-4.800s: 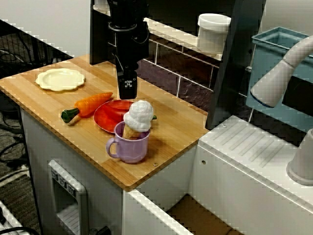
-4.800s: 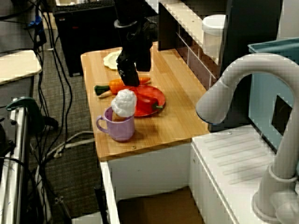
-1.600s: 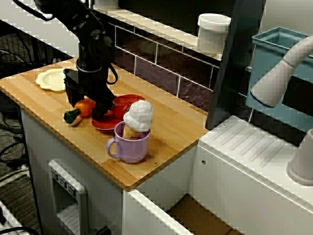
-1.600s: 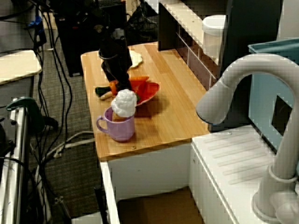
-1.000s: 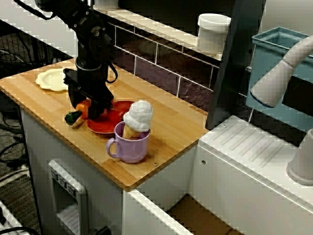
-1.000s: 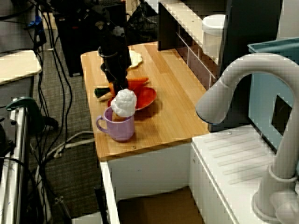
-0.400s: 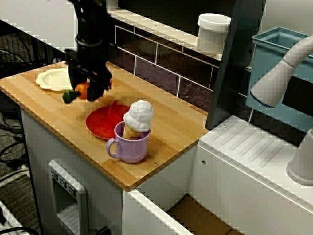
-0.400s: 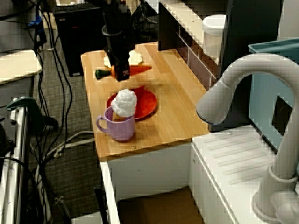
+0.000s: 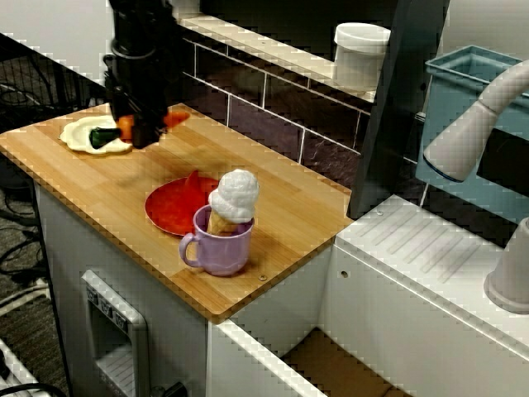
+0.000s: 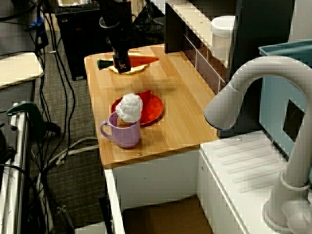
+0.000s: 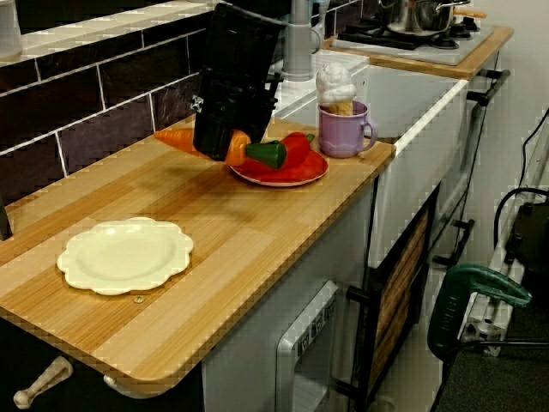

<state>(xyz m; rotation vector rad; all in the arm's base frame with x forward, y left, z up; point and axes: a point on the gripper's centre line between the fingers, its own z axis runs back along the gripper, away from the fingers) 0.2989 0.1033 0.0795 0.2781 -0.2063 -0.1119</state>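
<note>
My black gripper (image 9: 136, 126) is shut on a toy carrot (image 9: 173, 117) and holds it level in the air, its green top (image 9: 103, 138) pointing away from the wall. From the counter's end, the gripper (image 11: 225, 144) and carrot (image 11: 176, 139) hang above the wooden counter (image 11: 214, 223), between the cream scalloped plate (image 11: 124, 253) and the red plate (image 11: 287, 176). A red pepper (image 11: 296, 148) lies on the red plate. Beside it stands a purple mug (image 9: 219, 241) holding a white ice-cream cone (image 9: 234, 196). In the sink-side view the carrot (image 10: 142, 60) overlaps the cream plate (image 10: 129, 70).
A dark tiled back wall (image 9: 281, 116) with a shelf runs behind the counter; a white jar (image 9: 361, 51) sits on it. To the right are a white sink top (image 9: 430, 248), a grey faucet (image 9: 471, 128) and a blue bin (image 9: 471, 74). A pot (image 11: 425, 13) stands on the far stove.
The gripper came down beside the red plate, shut on the carrot, lifted it and carried it left toward the cream plate. The red plate tipped and shifted slightly, then settled flat.
</note>
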